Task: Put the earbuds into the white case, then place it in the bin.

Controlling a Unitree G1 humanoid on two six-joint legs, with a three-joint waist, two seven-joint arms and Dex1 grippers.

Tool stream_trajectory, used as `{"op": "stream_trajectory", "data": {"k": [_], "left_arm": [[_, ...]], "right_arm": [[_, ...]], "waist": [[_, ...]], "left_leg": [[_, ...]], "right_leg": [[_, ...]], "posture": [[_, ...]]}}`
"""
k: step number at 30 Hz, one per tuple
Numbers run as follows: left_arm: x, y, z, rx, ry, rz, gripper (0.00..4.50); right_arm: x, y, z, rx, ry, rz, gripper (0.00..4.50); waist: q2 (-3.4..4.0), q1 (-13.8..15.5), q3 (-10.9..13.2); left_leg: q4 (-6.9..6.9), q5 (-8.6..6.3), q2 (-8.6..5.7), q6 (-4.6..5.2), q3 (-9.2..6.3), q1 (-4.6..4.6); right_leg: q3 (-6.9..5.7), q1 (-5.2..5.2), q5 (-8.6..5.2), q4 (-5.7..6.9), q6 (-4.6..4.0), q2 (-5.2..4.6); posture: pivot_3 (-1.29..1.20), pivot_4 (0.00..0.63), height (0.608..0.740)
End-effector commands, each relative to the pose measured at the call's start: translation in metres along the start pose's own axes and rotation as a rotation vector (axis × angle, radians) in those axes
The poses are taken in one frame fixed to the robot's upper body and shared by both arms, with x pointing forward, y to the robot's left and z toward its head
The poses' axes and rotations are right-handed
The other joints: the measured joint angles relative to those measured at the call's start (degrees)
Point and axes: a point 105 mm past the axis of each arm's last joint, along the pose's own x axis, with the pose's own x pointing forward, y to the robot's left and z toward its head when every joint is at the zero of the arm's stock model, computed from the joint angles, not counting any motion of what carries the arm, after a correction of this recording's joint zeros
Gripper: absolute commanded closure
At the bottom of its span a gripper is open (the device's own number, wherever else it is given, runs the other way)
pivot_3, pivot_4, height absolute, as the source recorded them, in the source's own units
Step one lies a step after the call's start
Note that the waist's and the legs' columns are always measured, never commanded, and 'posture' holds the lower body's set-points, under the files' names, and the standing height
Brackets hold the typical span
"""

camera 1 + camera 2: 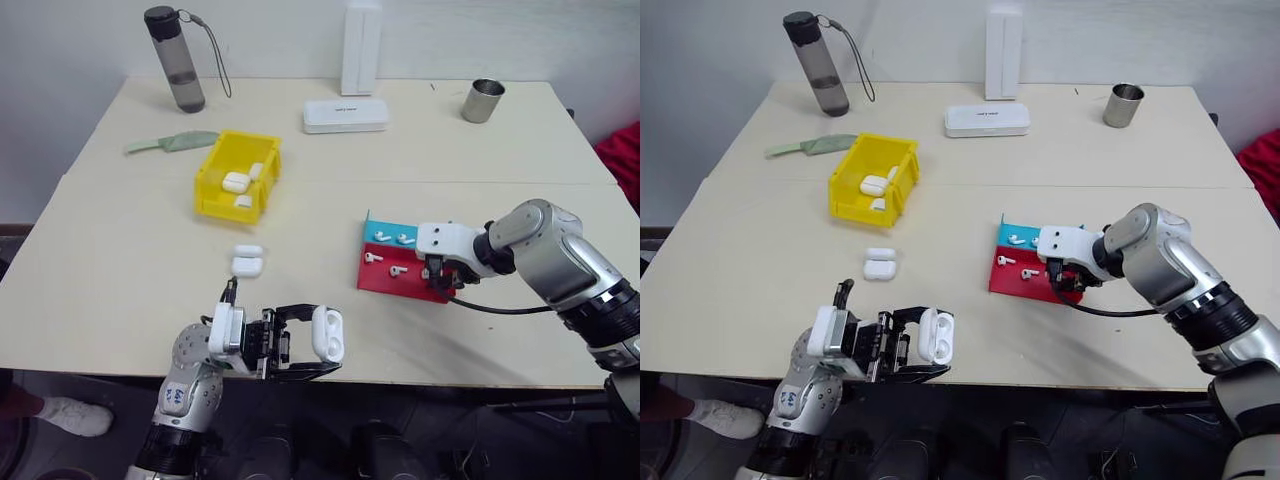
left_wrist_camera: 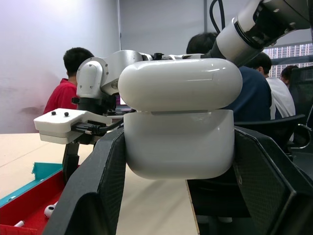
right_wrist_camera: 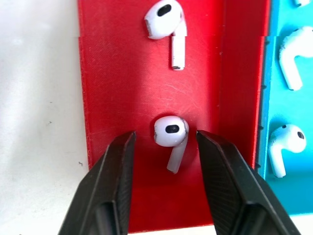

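The left gripper (image 1: 318,352) is holding a white case (image 1: 327,333) clamped between its two fingers, out over the near edge of the table (image 1: 480,170). In the left wrist view the case (image 2: 180,117) is sitting upright between the finger pads, its lid open.

The right gripper (image 3: 165,147) is pointing down over the red part of the tray (image 1: 385,282), its jaws standing apart on either side of an earbud (image 3: 170,137) lying there. The fingers (image 3: 111,181) are flanking the bud's head without visibly touching it. A second earbud (image 3: 166,27) is lying further along the same red level, and more earbuds (image 3: 288,61) are resting on the blue step (image 3: 288,107) beside it.

The bin (image 1: 238,177) is standing left of the tray, well apart from it, and is already holding a few cases (image 1: 236,182). Another case (image 1: 247,261) is lying open on the table just in front of the bin. Along the far side a bottle (image 1: 175,58), a flat white box (image 1: 345,115) and a metal cup (image 1: 483,100) are standing, with a green tool (image 1: 172,143) near the bottle.
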Motion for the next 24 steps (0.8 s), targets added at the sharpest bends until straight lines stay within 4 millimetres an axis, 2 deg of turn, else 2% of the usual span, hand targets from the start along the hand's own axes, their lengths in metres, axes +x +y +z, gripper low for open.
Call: {"op": "stream_trajectory", "data": {"k": [1, 11, 14, 17, 24], "left_arm": [[-0.0011, -0.0030, 0.0017, 0.014, 0.000, -0.007, 1.72], [-0.0025, -0.0048, -0.0004, 0.013, 0.009, -0.009, 1.72], [-0.0030, -0.0048, -0.0007, 0.012, 0.010, -0.010, 1.72], [-0.0040, -0.0047, -0.0009, 0.011, 0.012, -0.009, 1.72], [-0.0059, -0.0030, 0.0004, 0.008, 0.005, 0.002, 1.72]], "right_arm": [[0.0043, 0.0008, -0.0081, 0.020, 0.017, 0.004, 2.58], [0.0078, -0.0011, -0.0057, 0.036, -0.012, -0.001, 2.58], [0.0091, 0.0008, -0.0062, 0.048, -0.015, 0.013, 3.15], [0.0103, 0.0027, -0.0051, 0.054, -0.021, 0.024, 4.05], [0.0062, 0.0039, -0.0012, 0.061, -0.052, 0.024, 4.07]], "waist": [[0.00, 0.01, 0.00], [-0.01, -0.10, 0.00], [-0.01, -0.09, -0.01], [-0.02, -0.09, -0.01], [-0.03, -0.10, -0.02]], "left_leg": [[0.00, 0.00, 0.00, 0.00, 0.00, 0.00], [0.00, 0.01, 0.00, -0.01, 0.00, 0.02], [0.00, 0.01, 0.00, -0.01, 0.00, 0.02], [0.00, 0.01, 0.00, -0.02, 0.00, 0.03], [0.00, 0.01, 0.00, -0.02, 0.00, 0.04]], "right_leg": [[0.00, 0.00, 0.00, 0.00, 0.00, 0.00], [0.00, 0.01, 0.00, 0.01, 0.00, 0.00], [0.00, 0.01, 0.00, 0.02, 0.00, 0.00], [0.01, 0.01, 0.00, 0.02, 0.00, 0.00], [0.01, 0.01, 0.00, 0.03, 0.00, 0.00]], "posture": [[0.00, 0.150, 0.740], [0.00, 0.150, 0.740], [0.00, 0.150, 0.740], [0.00, 0.150, 0.740], [0.00, 0.150, 0.740]]}}
